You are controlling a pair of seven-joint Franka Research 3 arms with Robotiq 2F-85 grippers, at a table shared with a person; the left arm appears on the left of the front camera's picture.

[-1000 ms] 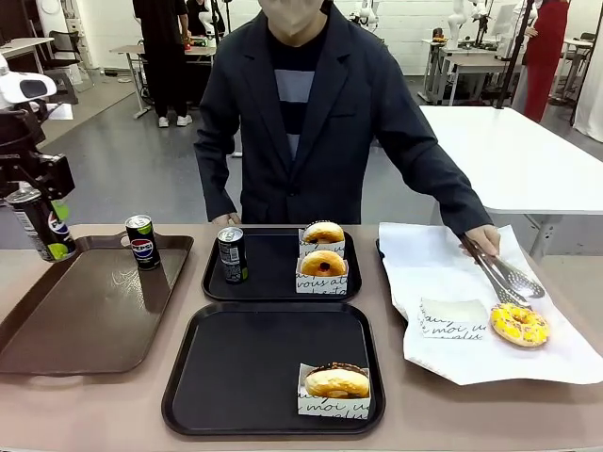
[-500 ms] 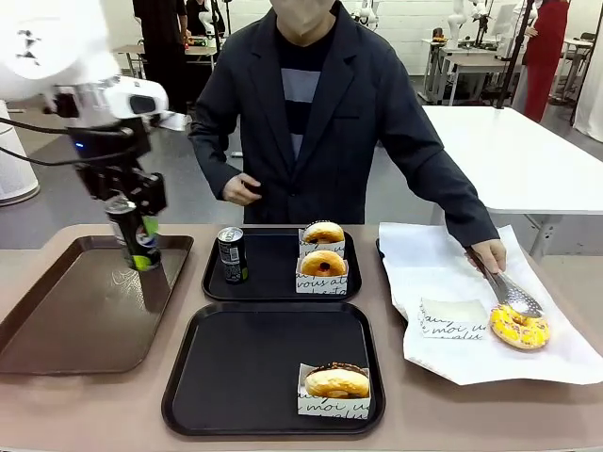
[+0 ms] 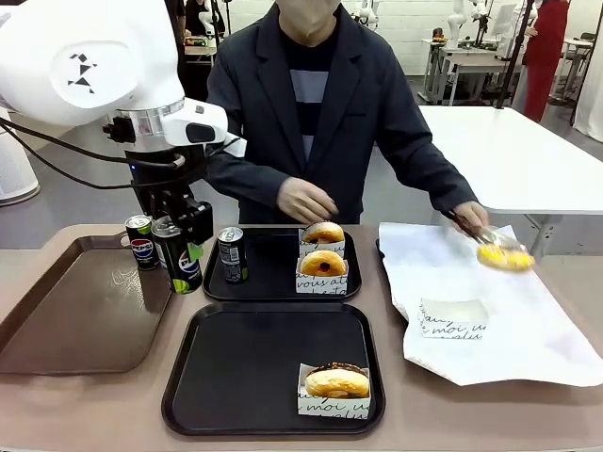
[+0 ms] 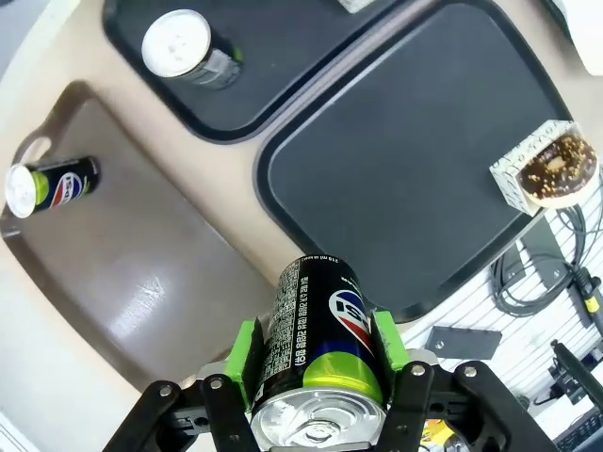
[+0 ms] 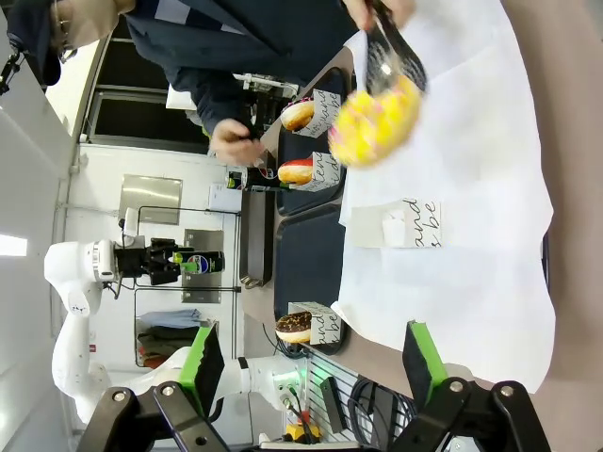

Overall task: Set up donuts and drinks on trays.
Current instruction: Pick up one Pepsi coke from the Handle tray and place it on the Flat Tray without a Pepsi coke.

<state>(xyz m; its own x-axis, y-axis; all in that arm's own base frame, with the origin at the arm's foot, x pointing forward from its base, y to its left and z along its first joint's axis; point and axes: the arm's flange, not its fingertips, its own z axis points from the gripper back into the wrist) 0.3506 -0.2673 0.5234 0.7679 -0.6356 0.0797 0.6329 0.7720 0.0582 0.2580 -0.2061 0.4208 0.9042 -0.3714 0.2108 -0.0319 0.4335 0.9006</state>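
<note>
While pinching a soda can (image 3: 181, 259) upright between the green pads of the left end effector (image 3: 179, 240), hovering just off the far-left corner of the near black tray (image 3: 273, 367), clear of the surface. Judged to be the carry step: bringing a drink across toward that tray, not yet setting it down.

Already on the near black tray: one chocolate-topped donut (image 3: 336, 381) in a paper sleeve at its near-right corner, and no drink. Just beyond the near black tray, a second black tray (image 3: 273, 282) with a can (image 3: 232, 254) and two sleeved donuts (image 3: 323, 250), apparently complete. Left of the near black tray, a brown tray (image 3: 85, 311) with one more can (image 3: 141, 242) at its far edge. Off to the right and beyond the near black tray, a person's hand (image 3: 468, 217) lifting a yellow-iced donut (image 3: 504, 256) in tongs above white paper.

Right end effector (image 5: 316, 367) spread wide, gripping nothing, seen in the right wrist view.

Next, probably: shift the can over the bare left part of the near black tray, well apart from the sleeved donut, lower it straight until the base sits flat, then release. Calls for keeping the can vertical and clearing the raised rim on the way in.
</note>
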